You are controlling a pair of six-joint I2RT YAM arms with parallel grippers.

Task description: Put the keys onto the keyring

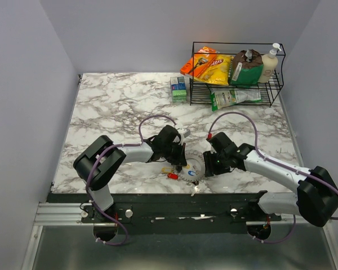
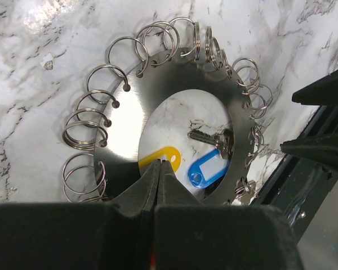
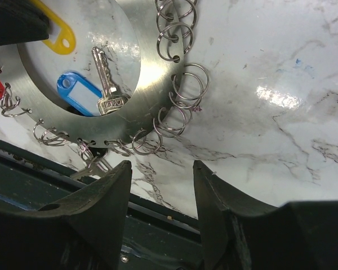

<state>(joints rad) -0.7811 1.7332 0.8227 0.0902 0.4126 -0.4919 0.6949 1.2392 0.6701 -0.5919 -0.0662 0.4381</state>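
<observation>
1. Steel, flat and polished: the keyring (image 2: 124, 124), a broad ring-shaped plate lying on the marble table (image 1: 112, 112) close to its near edge, between the two arms.
2. Around the plate's rim, many wire split rings (image 2: 104, 79), hooked through small holes and fanned outward onto the marble.
3. Inside the plate's central opening, on bare marble: one silver key (image 2: 205, 136) joined to a blue tag (image 2: 205, 171), and just beside them a yellow tag (image 2: 163, 154).
4. Pressed together: the jaws of the left gripper (image 2: 160, 164), tips meeting at the yellow tag's near end, over the plate's inner edge. A true pinch on the plastic or mere contact: cannot tell.
5. Spread apart, with nothing between: the jaws of the right gripper (image 3: 160, 169), poised above the marble just outside the plate's rim, with the nearest split rings just ahead of the tips.
6. At the plate's outer rim on the left arm's side, a red tag (image 1: 172, 176), mostly cut off in the right wrist view.
7. Poking out from under the rim toward the table's black front rail (image 3: 39, 163), a second silver piece (image 3: 93, 166), partly hidden and too unclear to name.
8. Well apart at the far right corner: a black wire rack (image 1: 236, 44) with snack bags and a pump bottle, and a small green box (image 1: 179, 88) beside it.
</observation>
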